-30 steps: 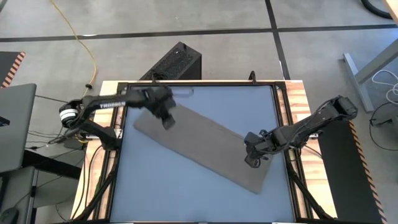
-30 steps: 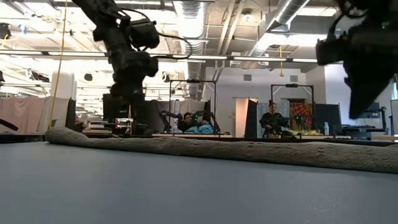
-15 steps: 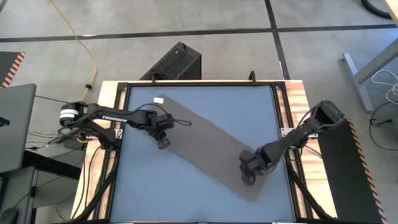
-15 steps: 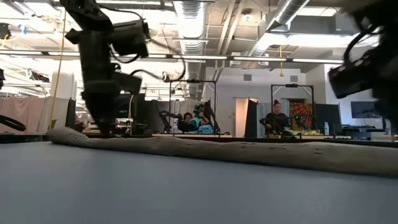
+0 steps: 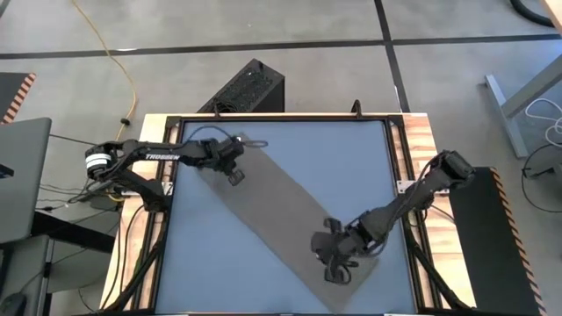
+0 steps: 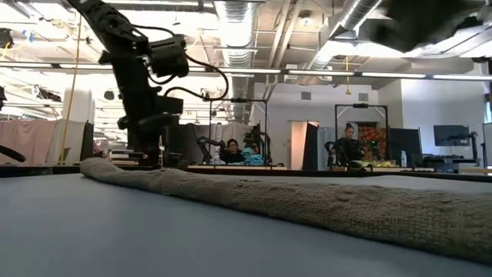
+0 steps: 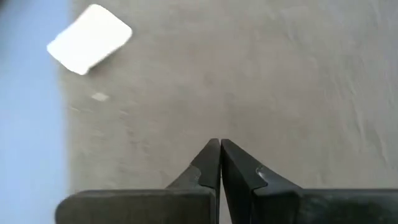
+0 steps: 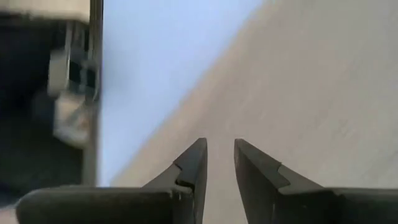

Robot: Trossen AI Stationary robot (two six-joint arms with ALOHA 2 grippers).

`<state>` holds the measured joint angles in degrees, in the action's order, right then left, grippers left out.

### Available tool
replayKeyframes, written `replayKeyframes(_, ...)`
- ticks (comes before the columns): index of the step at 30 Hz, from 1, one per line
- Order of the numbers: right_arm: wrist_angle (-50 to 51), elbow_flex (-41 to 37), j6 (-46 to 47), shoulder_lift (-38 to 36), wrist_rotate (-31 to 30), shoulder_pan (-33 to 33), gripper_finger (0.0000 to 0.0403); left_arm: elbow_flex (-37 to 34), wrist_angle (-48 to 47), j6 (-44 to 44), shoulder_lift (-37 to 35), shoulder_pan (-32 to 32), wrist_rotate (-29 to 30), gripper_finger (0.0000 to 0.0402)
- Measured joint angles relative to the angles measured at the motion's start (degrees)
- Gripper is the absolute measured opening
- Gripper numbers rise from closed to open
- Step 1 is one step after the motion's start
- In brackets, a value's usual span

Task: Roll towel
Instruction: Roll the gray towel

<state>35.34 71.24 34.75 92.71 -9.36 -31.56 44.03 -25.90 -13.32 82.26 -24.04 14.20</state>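
The taupe towel [image 5: 281, 224] lies flat as a long strip, slanting from the table's far left to its near right. It also shows in the low view [image 6: 307, 204]. My left gripper [image 5: 234, 175] is shut. Its tips [image 7: 219, 144] point down at the towel's far-left end, close to the white tag [image 7: 90, 38]. My right gripper [image 5: 336, 268] hangs over the towel's near-right part. Its fingers [image 8: 219, 144] stand a little apart above the towel's long edge [image 8: 205, 106]. My left gripper points its shut fingertips down at the towel [image 7: 280, 74] beside the tag; whether they touch the cloth I cannot tell. My right gripper points down over the towel [image 8: 323, 81] near its edge with nothing seen between the fingers; whether it touches I cannot tell.
Bare blue table [image 5: 219, 263] lies to the near left of the towel and also to its far right. Black rails [image 5: 413, 175] frame the table. A black box [image 5: 250, 88] stands beyond the far edge, and people [image 6: 342, 150] are far back in the room.
My right gripper has gone toward the table's near-left, across the towel. The towel has turned on the table: its near-right end swung toward the near edge, so it lies steeper. My left gripper went toward the near edge and came back to the far-left end.
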Motion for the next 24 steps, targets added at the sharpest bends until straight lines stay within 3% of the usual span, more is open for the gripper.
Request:
replayKeyframes(5,-6.61,-2.51,-15.51,1.91,0.24,12.44,0.0106,4.62,-7.66,-0.58,-6.23,2.15,-0.67,0.0000)
replayKeyframes(11,-12.19,-5.14,-30.11,9.22,2.43,25.09,0.0104,-0.97,-9.87,-10.56,-10.93,13.70,-7.93,0.0000)
replayKeyframes(14,-12.94,-6.08,-32.21,11.93,6.07,28.13,0.0093,-5.62,-9.82,-13.65,-10.57,18.64,-7.47,0.0000)
replayKeyframes(17,-14.58,-6.16,-33.10,13.59,7.76,29.54,0.0073,-9.45,-9.39,-16.27,-10.00,19.92,-2.76,0.0000)
replayKeyframes(24,-11.44,-5.93,-23.61,15.82,7.54,26.48,0.0026,-14.58,-6.50,-13.80,-9.39,13.19,2.05,0.0000)
